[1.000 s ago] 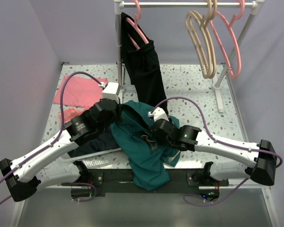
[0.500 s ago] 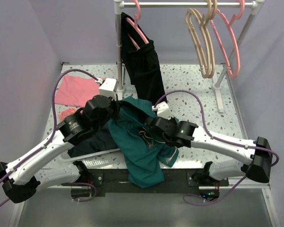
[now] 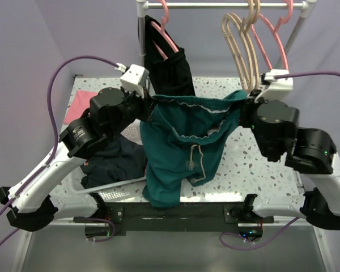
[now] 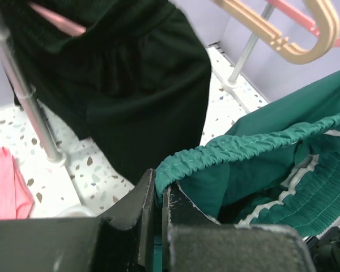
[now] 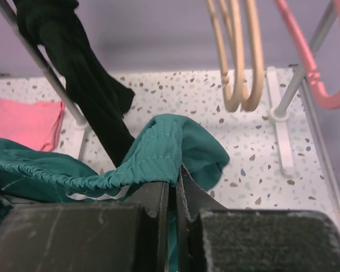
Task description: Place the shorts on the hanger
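Note:
The teal shorts (image 3: 184, 147) hang in the air over the table, their elastic waistband stretched between both arms, pale drawstring dangling in front. My left gripper (image 3: 151, 101) is shut on the waistband's left end (image 4: 184, 161). At the other end my right gripper (image 3: 246, 102) is shut on the waistband (image 5: 153, 153). The tan hanger (image 3: 242, 54) hangs on the rail just above and behind the right gripper; its curved lower end also shows as the hanger (image 5: 238, 68) and the hanger (image 4: 283, 34) in the wrist views.
A long black garment (image 3: 170, 73) hangs on a pink hanger at the rail's left post (image 3: 142, 56). Another pink hanger (image 3: 275, 51) hangs beside the tan one. Pink cloth (image 3: 79, 105) lies at the table's left; a dark garment (image 3: 110, 164) lies under the left arm.
Both arms rose and spread apart, lifting the shorts off the table and stretching the waistband. The right gripper shut on the waistband and swung up to the right, near the tan hanger.

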